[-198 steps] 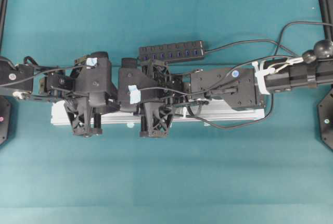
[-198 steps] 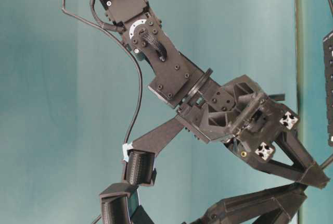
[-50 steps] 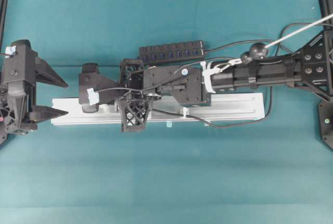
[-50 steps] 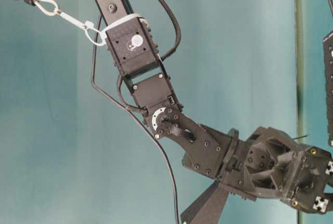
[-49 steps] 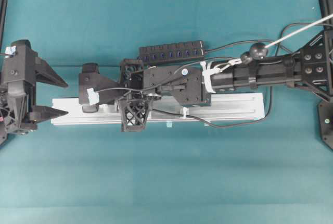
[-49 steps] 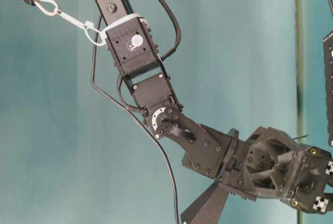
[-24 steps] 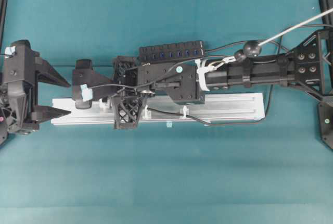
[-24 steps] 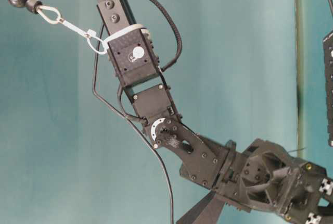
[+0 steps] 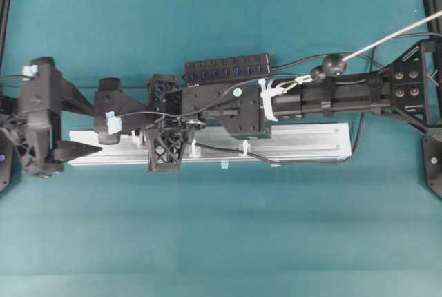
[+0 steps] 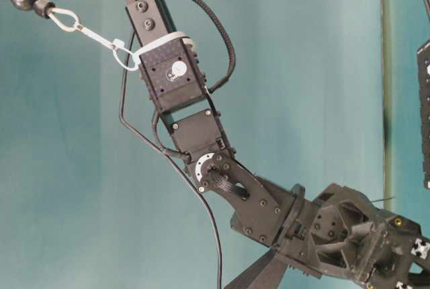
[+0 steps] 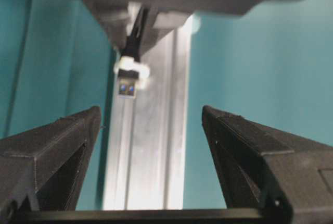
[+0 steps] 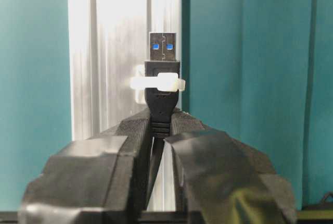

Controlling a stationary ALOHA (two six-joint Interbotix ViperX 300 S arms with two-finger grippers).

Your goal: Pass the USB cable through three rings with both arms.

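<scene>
My right gripper is shut on the USB cable's black plug. The metal tip pokes out past a translucent white ring that circles the plug. In the overhead view this gripper sits over the left part of the silver rail. The cable trails back along the rail past two more rings. My left gripper stands open and empty, facing the plug and its ring from a short way off. In the overhead view the left gripper is at the rail's left end.
A black hub strip with blue sockets lies just behind the rail, with its cord looping to the right. The right arm stretches across the whole rail. Teal table surface surrounds the rail in front and behind.
The right gripper has slid left along the rail with the plug. The left gripper has moved a little to the right toward it, still open.
</scene>
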